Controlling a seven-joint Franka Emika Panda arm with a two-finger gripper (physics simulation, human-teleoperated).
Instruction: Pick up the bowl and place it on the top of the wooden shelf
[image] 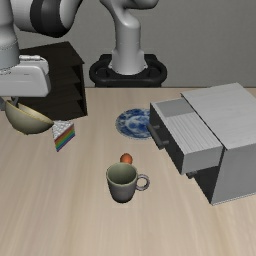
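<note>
The cream-and-tan bowl (30, 119) hangs tilted at the exterior view's left edge, just below my gripper (13, 103). The gripper is shut on the bowl's rim, and its white hand sits right above. The dark wooden shelf (58, 68) stands behind and slightly to the right of the bowl. Its top is higher in the picture than the bowl and partly covered by my arm.
A small striped wedge-shaped slice of cake (65, 136) lies right beside the bowl. A blue patterned plate (133, 122) sits mid-table, with a grey-green mug (123, 182) and a small red object (126, 158) in front of it. On the right stands a grey cabinet (215, 140) with an open drawer.
</note>
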